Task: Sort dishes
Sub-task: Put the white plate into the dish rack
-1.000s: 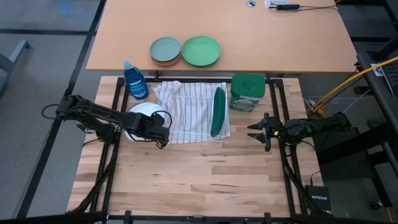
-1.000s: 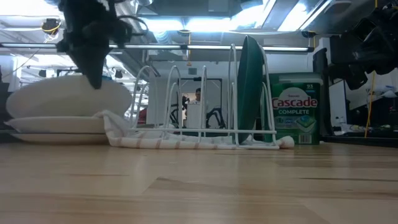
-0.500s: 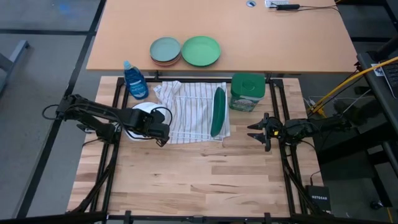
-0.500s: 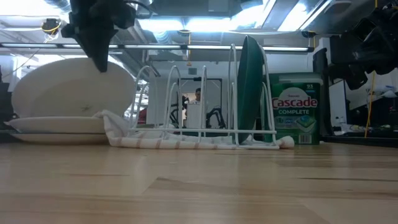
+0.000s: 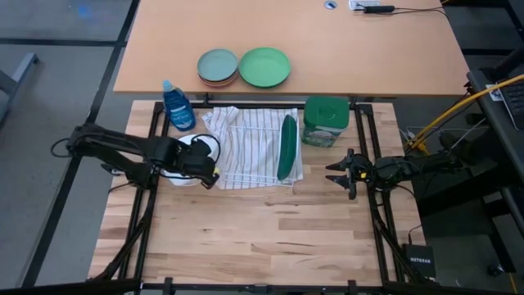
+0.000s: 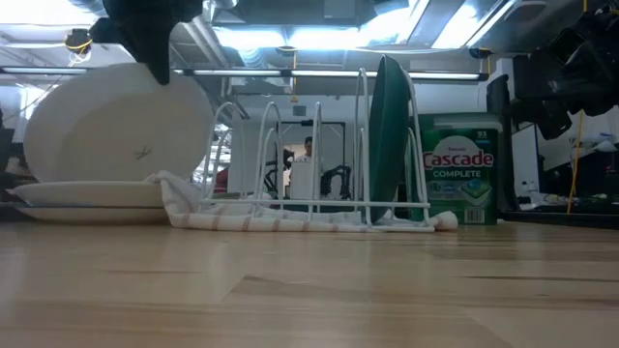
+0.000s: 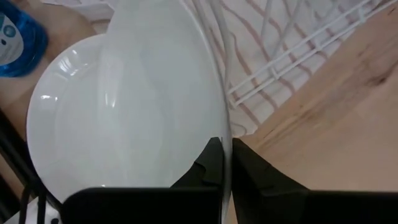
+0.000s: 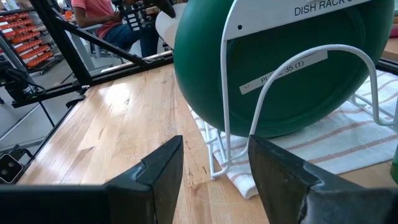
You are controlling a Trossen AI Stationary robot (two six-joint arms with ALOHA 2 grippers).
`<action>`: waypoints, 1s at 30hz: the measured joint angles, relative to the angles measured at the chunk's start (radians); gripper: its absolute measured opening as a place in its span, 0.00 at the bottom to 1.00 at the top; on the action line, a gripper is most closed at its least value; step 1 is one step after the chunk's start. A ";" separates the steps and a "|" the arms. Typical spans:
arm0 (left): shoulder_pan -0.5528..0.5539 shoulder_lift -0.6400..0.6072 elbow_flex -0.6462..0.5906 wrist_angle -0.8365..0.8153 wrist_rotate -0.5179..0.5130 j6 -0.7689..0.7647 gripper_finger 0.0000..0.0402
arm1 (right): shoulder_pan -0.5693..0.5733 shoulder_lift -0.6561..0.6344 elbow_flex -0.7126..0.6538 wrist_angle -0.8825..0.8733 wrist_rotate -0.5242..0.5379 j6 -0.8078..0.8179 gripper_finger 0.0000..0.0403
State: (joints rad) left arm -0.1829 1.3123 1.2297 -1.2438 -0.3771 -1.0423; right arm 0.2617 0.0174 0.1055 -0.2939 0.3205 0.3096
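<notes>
My left gripper (image 5: 206, 170) is shut on a white plate (image 6: 116, 126), tipped up steeply left of the wire dish rack (image 5: 255, 146). A second white plate (image 6: 87, 193) lies flat on the table under it. A dark green plate (image 5: 286, 147) stands on edge in the rack's right slots, and also shows in the low view (image 6: 389, 135). My right gripper (image 5: 337, 174) waits open right of the rack, facing the green plate (image 8: 280, 68). The dark blue plate is not in view. My left gripper pinches the tipped white plate's rim (image 7: 225, 134) between its two fingers (image 7: 211, 163), one on each face. The fingers come from above, pointing down onto the raised rim (image 6: 162, 75). The plate's opposite, lower rim (image 6: 48, 179) rests on the flat white plate.
A striped towel (image 5: 233, 131) lies under the rack. A blue soap bottle (image 5: 178, 105) stands far left and a green Cascade tub (image 5: 326, 121) far right. A grey-teal plate (image 5: 217, 65) and a light-green plate (image 5: 264, 67) sit on the far table. Bare wood lies toward the near edge.
My left gripper has gone up and slightly toward the table's left with the white plate's rim. The plate has tipped from nearly flat to steeply tilted, its lower rim staying on the plate beneath.
</notes>
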 joint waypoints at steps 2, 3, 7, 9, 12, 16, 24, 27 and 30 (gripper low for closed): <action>0.000 -0.024 0.000 0.000 -0.001 -0.002 0.00 | 0.000 0.000 0.000 0.000 0.000 0.000 0.46; 0.000 -0.038 0.000 0.000 -0.002 -0.008 0.00 | 0.000 0.000 0.000 0.000 0.000 0.000 0.46; 0.000 -0.086 0.000 -0.003 -0.012 -0.018 0.00 | 0.000 0.000 0.000 0.000 0.000 0.000 0.46; 0.000 -0.114 0.000 -0.003 -0.018 -0.029 0.00 | 0.000 0.000 0.000 0.000 0.000 0.000 0.46; 0.000 -0.157 0.000 -0.003 -0.027 -0.038 0.00 | 0.000 0.000 0.000 0.000 0.000 0.000 0.46; 0.000 -0.216 0.000 -0.002 -0.029 -0.067 0.00 | 0.000 0.000 0.000 0.000 0.000 0.000 0.46; 0.000 -0.346 0.000 0.012 -0.029 -0.120 0.00 | 0.000 0.000 0.000 0.000 0.000 0.000 0.46; 0.001 -0.394 0.000 0.068 -0.026 -0.122 0.00 | 0.000 0.000 0.000 0.000 0.000 0.000 0.46; 0.000 -0.434 0.000 0.159 -0.025 -0.102 0.00 | 0.000 0.000 0.000 0.000 0.000 0.000 0.46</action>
State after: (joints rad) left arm -0.1825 0.8785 1.2293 -1.0851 -0.4023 -1.1439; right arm 0.2617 0.0174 0.1051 -0.2935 0.3204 0.3094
